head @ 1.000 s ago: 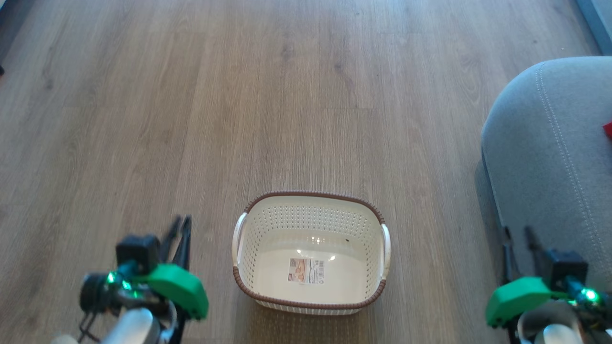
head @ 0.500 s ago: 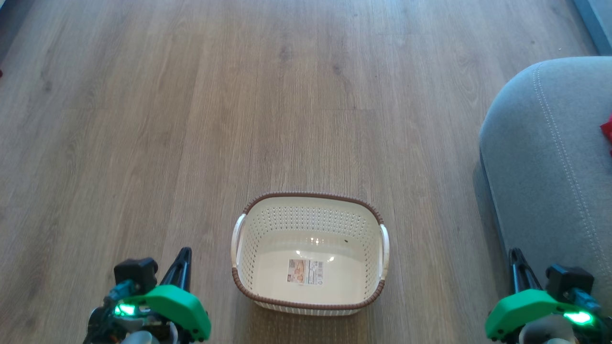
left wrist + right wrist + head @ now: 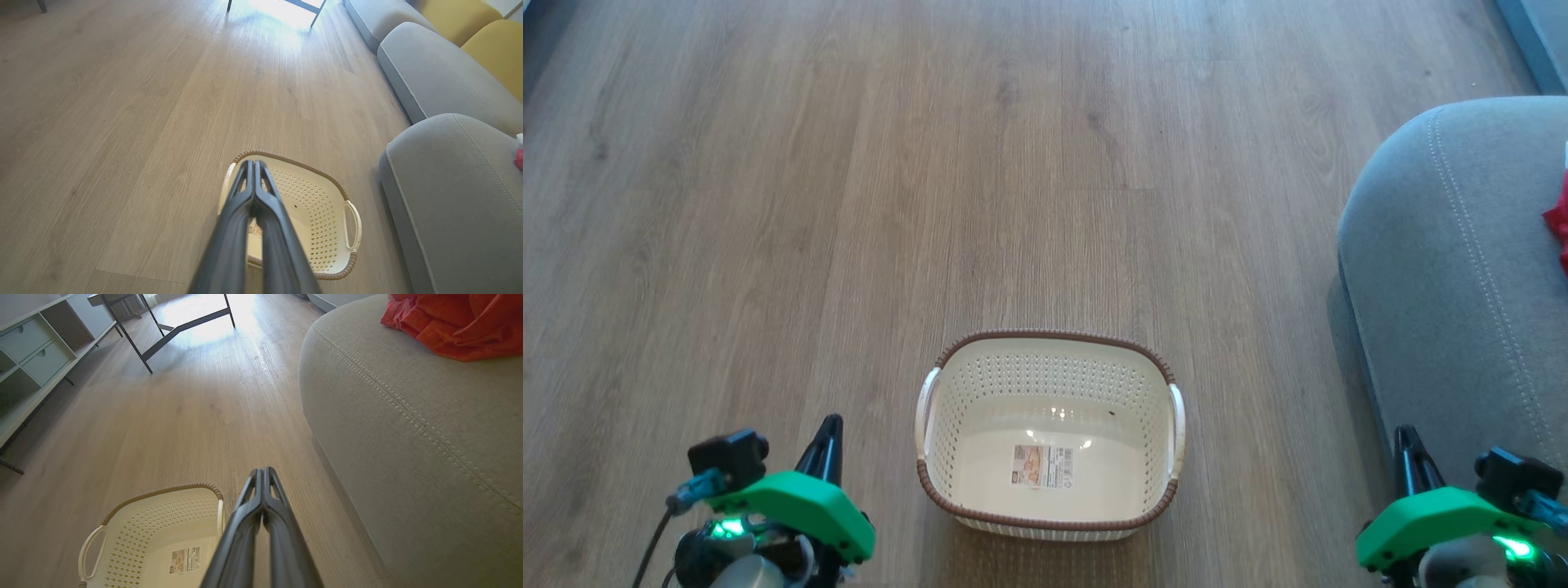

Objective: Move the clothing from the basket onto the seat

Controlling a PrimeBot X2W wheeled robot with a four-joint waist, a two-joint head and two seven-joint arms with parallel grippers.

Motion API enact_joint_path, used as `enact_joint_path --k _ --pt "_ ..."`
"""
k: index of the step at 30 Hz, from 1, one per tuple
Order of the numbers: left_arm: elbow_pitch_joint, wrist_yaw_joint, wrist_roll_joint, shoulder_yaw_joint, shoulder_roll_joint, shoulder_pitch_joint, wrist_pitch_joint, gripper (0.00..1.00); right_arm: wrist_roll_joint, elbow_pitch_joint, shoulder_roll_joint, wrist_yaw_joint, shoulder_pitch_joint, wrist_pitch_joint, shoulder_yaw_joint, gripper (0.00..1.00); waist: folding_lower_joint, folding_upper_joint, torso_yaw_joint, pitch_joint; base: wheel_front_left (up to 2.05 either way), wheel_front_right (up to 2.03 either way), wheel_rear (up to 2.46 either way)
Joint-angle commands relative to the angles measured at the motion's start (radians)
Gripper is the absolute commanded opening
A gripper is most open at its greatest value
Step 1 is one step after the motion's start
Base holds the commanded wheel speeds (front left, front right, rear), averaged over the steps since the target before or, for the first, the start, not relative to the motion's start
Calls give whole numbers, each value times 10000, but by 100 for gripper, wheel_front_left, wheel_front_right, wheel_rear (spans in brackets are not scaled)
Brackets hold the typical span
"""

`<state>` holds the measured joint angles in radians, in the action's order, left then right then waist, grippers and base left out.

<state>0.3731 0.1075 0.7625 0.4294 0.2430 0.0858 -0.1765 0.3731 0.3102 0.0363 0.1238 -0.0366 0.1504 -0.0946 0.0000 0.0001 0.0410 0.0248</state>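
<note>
The cream basket [image 3: 947, 425] with a brown rim stands on the wood floor, holding nothing but its label sticker; it also shows as the basket [image 3: 322, 204] and the basket [image 3: 135, 522]. Red clothing [image 3: 453, 322] lies on the grey-blue seat [image 3: 408, 428], and a sliver of that clothing [image 3: 1558, 224] shows at the seat [image 3: 1445, 269] edge, again as clothing [image 3: 519, 158]. My left gripper [image 3: 829, 425] hangs shut and holding nothing left of the basket, tip [image 3: 253, 163] above the bare floor. My right gripper [image 3: 1405, 434] is shut beside the seat, tip [image 3: 263, 470] above the floor.
Wood floor surrounds the basket. A metal-legged table [image 3: 179, 322] stands far ahead and a pale shelf unit [image 3: 28, 347] runs along the left. More grey sofa sections [image 3: 433, 69] and yellow cushions [image 3: 486, 32] lie beyond the seat.
Both grippers have closed from open and pulled back down toward the view's bottom edge. The basket and the clothing on the seat stay where they were.
</note>
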Motion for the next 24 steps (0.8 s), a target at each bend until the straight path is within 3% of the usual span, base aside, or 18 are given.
enact_joint_path --k 1,24 --pt "-366 -97 296 -416 8 447 84 0 434 -353 47 16 464 -74 -26 0 0 -1 -9 -5 0 0 0" --pt "-581 -621 2195 -1533 -412 391 703 0 3167 -422 68 28 688 -662 -64 0 0 -1 -101 -54 0 0 0"
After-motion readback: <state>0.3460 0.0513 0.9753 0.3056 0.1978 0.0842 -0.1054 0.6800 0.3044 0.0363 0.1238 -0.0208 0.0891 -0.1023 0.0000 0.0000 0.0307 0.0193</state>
